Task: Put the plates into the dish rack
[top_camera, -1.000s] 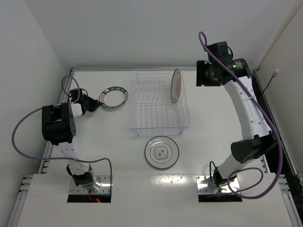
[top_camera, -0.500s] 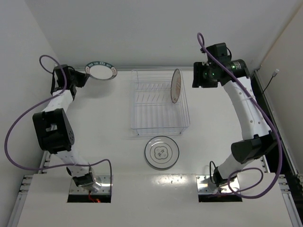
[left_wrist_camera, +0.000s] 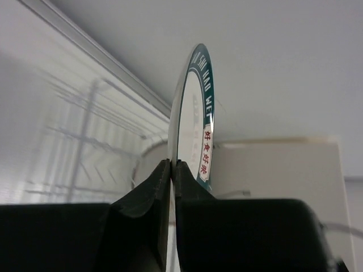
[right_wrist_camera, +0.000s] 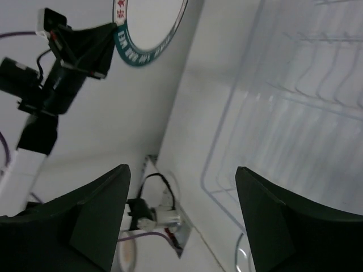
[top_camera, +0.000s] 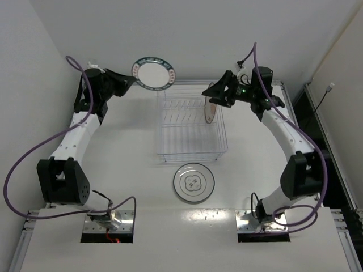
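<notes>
My left gripper (top_camera: 131, 81) is shut on the rim of the white plate with the dark green patterned rim (top_camera: 153, 74), holding it in the air behind the dish rack's (top_camera: 190, 122) back-left corner. The left wrist view shows that plate (left_wrist_camera: 195, 113) edge-on, pinched between my fingers (left_wrist_camera: 153, 192). An orange-brown plate (top_camera: 210, 107) stands upright in the rack's back-right part. My right gripper (top_camera: 214, 93) hovers open just above it, with nothing between the fingers (right_wrist_camera: 96, 215). The pale grey ringed plate (top_camera: 194, 182) lies flat on the table in front of the rack.
The right wrist view looks across the rack (right_wrist_camera: 295, 113) toward the lifted plate (right_wrist_camera: 150, 22) and the left arm (right_wrist_camera: 62, 73). White walls close the table at the back and left. A metal rail (top_camera: 122, 83) runs along the back edge.
The left arm lifted the patterned plate off the table and carried it up and right, toward the rack. The right gripper swung left over the standing plate and opened wider.
</notes>
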Robot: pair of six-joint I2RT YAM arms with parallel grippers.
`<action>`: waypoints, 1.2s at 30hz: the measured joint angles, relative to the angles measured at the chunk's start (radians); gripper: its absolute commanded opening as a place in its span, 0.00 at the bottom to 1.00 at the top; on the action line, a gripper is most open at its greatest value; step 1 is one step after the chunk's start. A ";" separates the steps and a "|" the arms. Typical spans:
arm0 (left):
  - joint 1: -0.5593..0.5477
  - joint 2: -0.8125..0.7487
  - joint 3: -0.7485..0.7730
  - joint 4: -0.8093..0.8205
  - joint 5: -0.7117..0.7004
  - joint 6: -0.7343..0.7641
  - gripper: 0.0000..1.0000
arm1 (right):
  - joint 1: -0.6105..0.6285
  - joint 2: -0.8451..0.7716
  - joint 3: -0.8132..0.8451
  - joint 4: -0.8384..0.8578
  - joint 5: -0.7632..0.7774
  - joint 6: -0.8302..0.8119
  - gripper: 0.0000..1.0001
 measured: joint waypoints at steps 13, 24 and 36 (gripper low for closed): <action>-0.179 -0.136 -0.103 0.008 0.163 -0.029 0.00 | 0.002 0.277 -0.059 0.739 -0.190 0.483 0.77; -0.251 -0.004 -0.042 0.064 0.260 -0.047 0.17 | 0.029 0.400 -0.006 0.812 -0.202 0.596 0.00; -0.189 -0.008 0.166 -0.426 0.090 0.222 0.96 | 0.002 0.389 0.581 -0.284 0.422 -0.091 0.00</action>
